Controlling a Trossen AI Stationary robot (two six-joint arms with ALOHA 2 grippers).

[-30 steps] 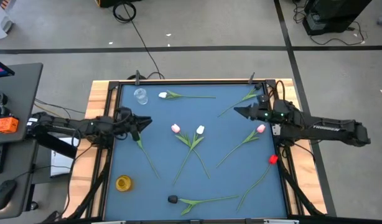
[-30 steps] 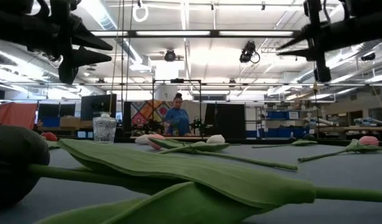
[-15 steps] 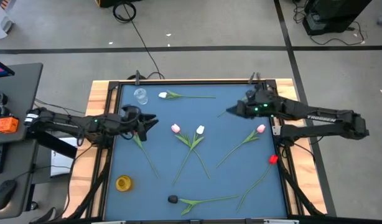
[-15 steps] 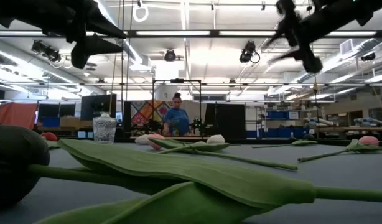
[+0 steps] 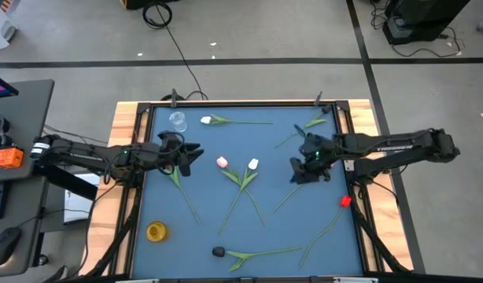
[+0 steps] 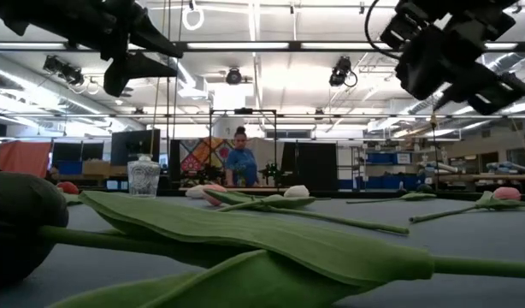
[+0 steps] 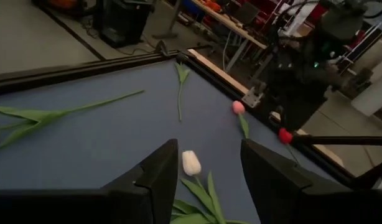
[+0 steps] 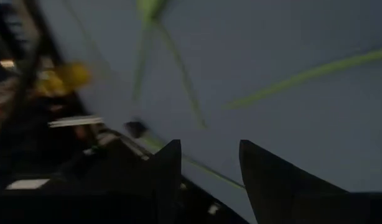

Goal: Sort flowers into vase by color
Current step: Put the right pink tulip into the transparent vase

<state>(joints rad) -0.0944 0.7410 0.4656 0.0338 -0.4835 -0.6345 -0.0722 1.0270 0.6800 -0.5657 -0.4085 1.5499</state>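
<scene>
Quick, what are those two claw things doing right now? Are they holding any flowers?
Left gripper: open, holding nothing, above the table near the white tulip.
Right gripper: open, holding nothing, above the mat's right side.

1. The left arm reaches in from the left edge of the table, stretched nearly level and pointing toward the middle.
2. The left end effector hangs above the left part of the table, raised off the surface, its two dark fingers spread apart with nothing between them.
3. The right arm comes in from the right edge, bent at the elbow, its forearm angling inward and downward.
4. The right end effector sits over the right-centre of the table, its fingers parted and empty.
</scene>
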